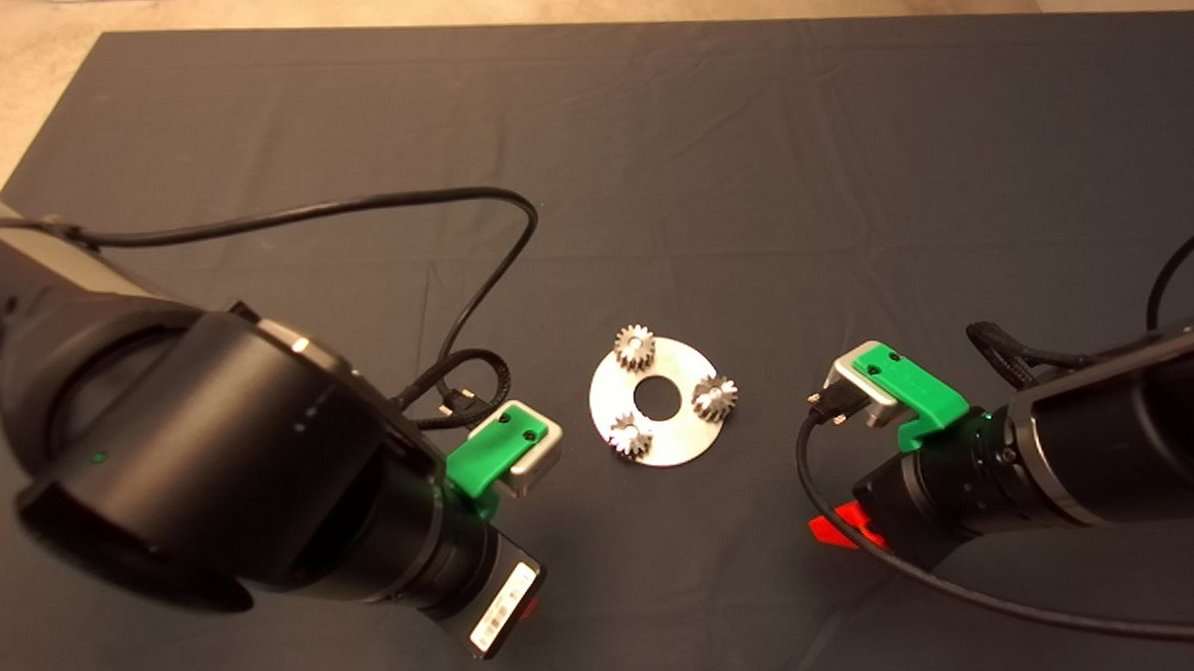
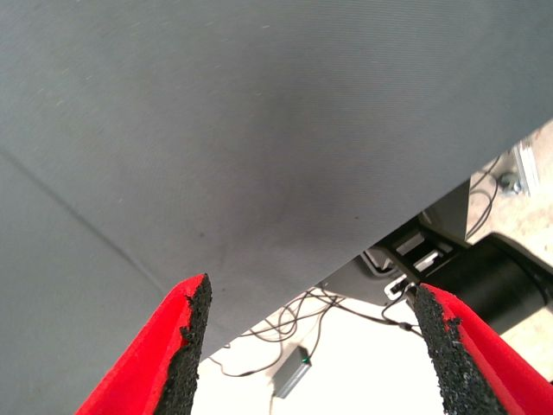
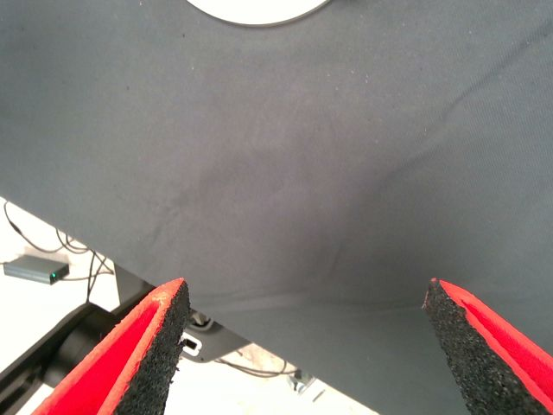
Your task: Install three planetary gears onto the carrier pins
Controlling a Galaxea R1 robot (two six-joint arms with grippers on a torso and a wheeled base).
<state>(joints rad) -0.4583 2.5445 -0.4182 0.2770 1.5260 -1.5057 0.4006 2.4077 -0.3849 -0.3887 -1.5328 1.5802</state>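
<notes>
The left gripper (image 2: 311,346) and right gripper (image 3: 302,346) hover wide apart and empty over the mat's (image 1: 650,155) near edge. Between them, farther in, the planetary gears (image 1: 635,347) sit on the disc (image 1: 685,437), hiding its carrier pins.

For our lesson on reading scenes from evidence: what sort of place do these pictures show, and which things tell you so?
Probably a robotics lab workbench. A dark mat covers the table, two robot arms flank a metal disc carrying three small gears, and loose cables and an electronics box lie on the floor beyond the mat.
</notes>
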